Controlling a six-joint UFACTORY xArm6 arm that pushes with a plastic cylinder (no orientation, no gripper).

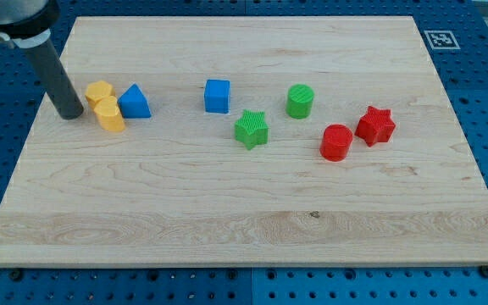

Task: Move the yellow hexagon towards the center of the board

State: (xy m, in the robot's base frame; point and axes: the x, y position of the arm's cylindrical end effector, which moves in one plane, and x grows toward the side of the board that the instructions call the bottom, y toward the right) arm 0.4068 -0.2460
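The yellow hexagon [99, 91] sits near the board's left edge, in the upper half. A second yellow block [108, 114], of rounded unclear shape, touches it just below and to the right. A blue triangle [134, 102] stands right beside both on their right. My tip [70, 113] rests on the board just left of the yellow pair, a small gap from the hexagon.
A blue cube [217, 96], a green star [251, 129] and a green cylinder [300, 101] stand around the upper middle. A red cylinder [336, 142] and a red star [375, 125] stand further right. The wooden board [244, 229] lies on a blue pegboard.
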